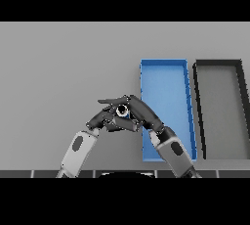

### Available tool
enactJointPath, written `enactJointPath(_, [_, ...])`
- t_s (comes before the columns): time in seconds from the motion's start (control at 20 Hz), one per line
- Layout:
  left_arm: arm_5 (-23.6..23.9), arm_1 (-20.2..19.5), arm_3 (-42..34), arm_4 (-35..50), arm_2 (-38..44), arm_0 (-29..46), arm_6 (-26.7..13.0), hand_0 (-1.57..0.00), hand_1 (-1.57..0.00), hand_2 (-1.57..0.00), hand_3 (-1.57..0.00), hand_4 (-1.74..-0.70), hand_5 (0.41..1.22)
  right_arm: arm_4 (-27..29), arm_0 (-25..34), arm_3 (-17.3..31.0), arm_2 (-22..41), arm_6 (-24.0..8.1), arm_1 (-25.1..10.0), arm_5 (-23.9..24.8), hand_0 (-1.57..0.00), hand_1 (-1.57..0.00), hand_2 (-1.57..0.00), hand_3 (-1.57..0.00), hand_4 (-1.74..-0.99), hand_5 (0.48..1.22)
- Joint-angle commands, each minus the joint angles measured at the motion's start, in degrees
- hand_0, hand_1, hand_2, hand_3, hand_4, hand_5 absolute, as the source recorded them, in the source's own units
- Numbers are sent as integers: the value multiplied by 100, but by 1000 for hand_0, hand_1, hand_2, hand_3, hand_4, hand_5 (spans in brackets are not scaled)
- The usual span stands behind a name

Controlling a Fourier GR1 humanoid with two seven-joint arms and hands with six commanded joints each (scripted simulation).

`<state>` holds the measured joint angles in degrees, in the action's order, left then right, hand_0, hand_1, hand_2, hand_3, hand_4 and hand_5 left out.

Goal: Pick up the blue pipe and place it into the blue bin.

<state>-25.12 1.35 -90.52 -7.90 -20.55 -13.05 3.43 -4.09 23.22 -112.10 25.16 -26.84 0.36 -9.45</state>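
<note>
Ok so biggest risk imo is the handoff/lift. The blue pipe (122,111) is sitting down between both hands, just left of the blue bin (166,75), and all you can see of it is a round end w/ a bit of blue at the rim, so it prob stands on end or points up at the camera. Right hand (141,113) has its fingers mostly straight, reaching past the pipe from the bin side, not clearly gripping it yet. Left hand (103,118) comes in from the other side w/ fingers mostly straight, laid against or over the pipe, tbh more of a brace than a grip. If the left hand doesn't clear out first, the two could fight each other and knock the pipe away. A round pipe is gonna roll if it drops on the table (58,72). Also the bin's near wall is right beside the right wrist, so swinging over too low could clip the rim. And there's a dark grey bin (219,106) just past the blue one, overshoot and it lands in the wrong box. Hard to make out: pipe's length, whether it's off the table or resting on it, and how far the thumbs wrap. Fingers overlap so much idk which are touching it. Right forearm covers part of the blue bin's near edge, towards the lower right corner.
</note>
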Motion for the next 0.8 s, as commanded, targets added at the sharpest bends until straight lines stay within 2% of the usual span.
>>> enactJointPath(0.0, [-95, -2, 51, -77, 11, -39, -53, -598, -549, -529, -477, -1206, 1221, -11, 18, 2, -2, -116, -10, 11, -1565, -1565, -1565, -1559, -1738, 1211])
enactJointPath(0.1, [-50, 76, 48, -261, -8, -11, -133, -383, -351, -338, -305, -1085, 1029, -65, 73, -15, 22, -310, 15, 53, -1567, -1567, -1567, -1563, -1739, 1214])
enactJointPath(0.2, [-4, 121, 48, -281, -2, 22, -500, -244, -224, -216, -195, -1017, 848, -108, 57, 68, 66, -173, 9, 56, -1568, -1568, -1569, -1566, -1740, 1217])
enactJointPath(0.3, [-18, 75, 39, -222, 62, 78, -513, -156, -143, -138, -124, -980, 704, -132, 119, 124, 16, -94, 19, 124, -1569, -1569, -1569, -1568, -1740, 1218])
enactJointPath(0.35, [-38, 84, 36, -171, 86, 84, -661, -125, -114, -110, -99, -970, 647, -149, 109, 172, 35, -61, 9, 135, -1570, -1570, -1570, -1569, -1740, 1219])
enactJointPath(0.4, [-39, 131, 3, -91, 111, 105, -788, -100, -91, -88, -79, -969, 603, -105, 114, 185, 20, -71, 24, 152, -1570, -1570, -1570, -1569, -1740, 1219])
enactJointPath(0.55, [57, 102, 49, -265, 64, 137, -691, -50, -46, -45, -40, -947, 513, 13, 20, 72, -56, 39, 85, 98, -1570, -1570, -1570, -1570, -1741, 1220])
enactJointPath(0.7, [71, 79, 77, -306, 65, 131, -724, -25, -23, -22, -20, -922, 482, 463, 118, -70, -317, -167, 259, 108, -1571, -1571, -1571, -1570, -1741, 1221])
enactJointPath(0.75, [55, 66, 53, -294, 60, 152, -714, -20, -18, -18, -16, -916, 474, 562, 186, -94, -367, -363, 374, 192, -1571, -1571, -1571, -1571, -1741, 1221])
